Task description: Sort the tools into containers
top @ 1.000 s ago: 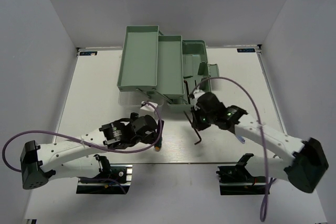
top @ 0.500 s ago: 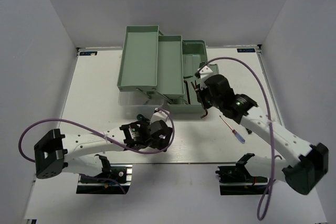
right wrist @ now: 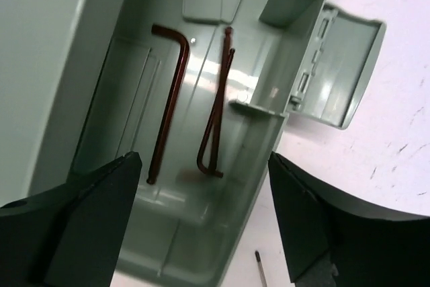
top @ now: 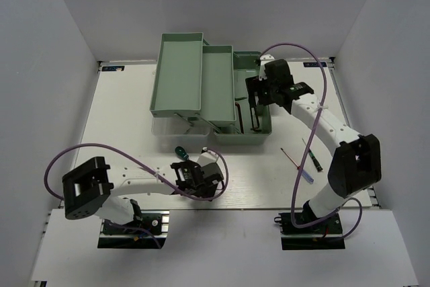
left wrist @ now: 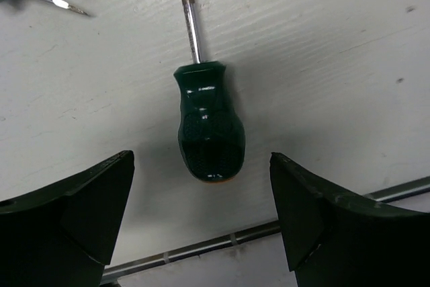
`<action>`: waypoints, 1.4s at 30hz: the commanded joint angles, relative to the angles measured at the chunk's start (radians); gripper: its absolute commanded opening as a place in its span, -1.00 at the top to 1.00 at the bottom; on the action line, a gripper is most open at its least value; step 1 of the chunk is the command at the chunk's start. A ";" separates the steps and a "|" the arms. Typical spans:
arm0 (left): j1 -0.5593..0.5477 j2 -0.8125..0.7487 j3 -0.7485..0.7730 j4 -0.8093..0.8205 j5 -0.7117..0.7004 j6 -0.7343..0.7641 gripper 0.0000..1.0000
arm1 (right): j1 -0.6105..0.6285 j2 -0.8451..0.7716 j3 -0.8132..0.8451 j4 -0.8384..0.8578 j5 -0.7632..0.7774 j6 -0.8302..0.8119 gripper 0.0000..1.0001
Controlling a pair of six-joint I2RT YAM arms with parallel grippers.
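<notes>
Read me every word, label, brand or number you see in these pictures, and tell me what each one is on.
Small strip label at the far left corner of the white table: too small to read.
Matching strip label at the far right corner: too small to read.
Stubby green-handled screwdriver: no print visible.
Pale mint-green plastic toolbox base: no markings visible.

Nothing legible anywhere. One small blue sticker [top: 112, 68] sat at the worktop's [top: 121, 119] far edge, approx. 10 o'clock, and a second sticker [top: 316, 64] at approx. 2 o'clock. Print on both was too small and blurred to read.
</notes>
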 commanded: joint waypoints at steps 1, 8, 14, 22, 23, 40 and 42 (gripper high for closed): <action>-0.013 0.039 -0.008 0.014 -0.014 -0.028 -0.81 | -0.035 -0.038 0.029 -0.043 -0.159 0.024 -0.66; -0.013 0.120 0.013 0.080 -0.014 -0.028 -0.33 | -0.084 -0.238 -0.112 -0.043 -0.303 0.046 -0.66; -0.033 0.166 0.070 0.099 -0.014 -0.002 0.58 | -0.096 -0.389 -0.272 -0.096 -0.400 -0.035 -0.22; -0.053 0.073 0.437 0.024 -0.066 0.225 1.00 | -0.128 -0.587 -0.439 -0.164 -0.348 -0.161 1.00; -0.034 0.073 0.478 0.013 -0.078 0.239 1.00 | -0.135 -0.607 -0.447 -0.178 -0.333 -0.155 1.00; 0.341 0.454 1.030 -0.030 -0.234 0.461 1.00 | -0.176 -0.700 -0.462 -0.342 -0.530 -0.244 0.22; 0.364 0.478 1.055 -0.052 -0.214 0.472 0.98 | -0.179 -0.678 -0.450 -0.368 -0.572 -0.264 -0.18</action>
